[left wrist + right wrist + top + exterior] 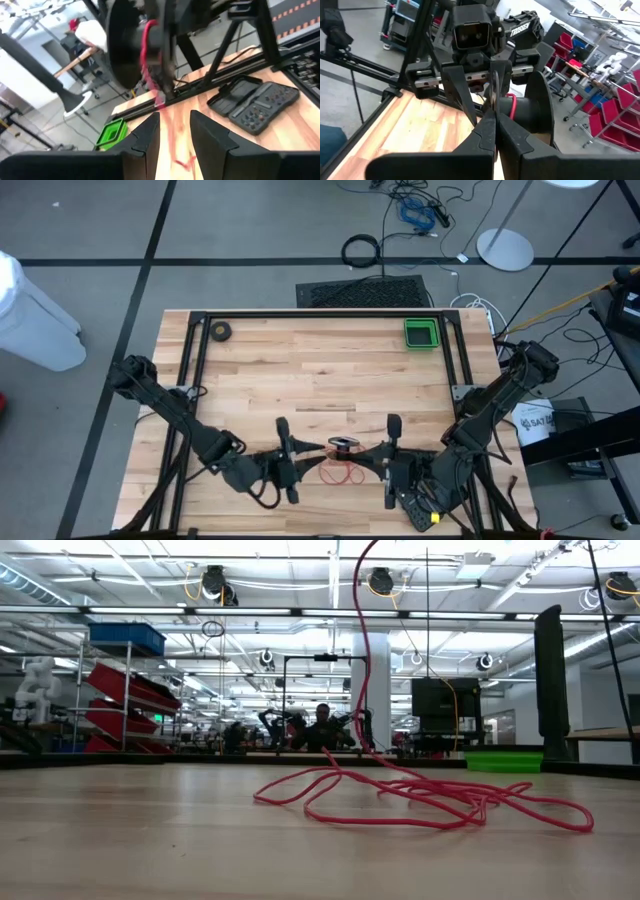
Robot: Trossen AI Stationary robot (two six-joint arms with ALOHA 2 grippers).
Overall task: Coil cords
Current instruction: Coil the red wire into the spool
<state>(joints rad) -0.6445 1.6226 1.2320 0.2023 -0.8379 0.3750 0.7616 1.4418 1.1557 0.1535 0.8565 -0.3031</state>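
left end effector (318, 446) half-open beside reel (343, 445) | right end effector (362, 450) closed, pinching reel | risk: loose red cord (420, 798) snagging, tangling on tabletop (300, 370)

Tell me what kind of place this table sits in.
Likely a robotics lab or industrial workshop: open ceiling with strip lights, shelving with red bins, cables strewn on the floor, and a wooden table with two arms fitted.
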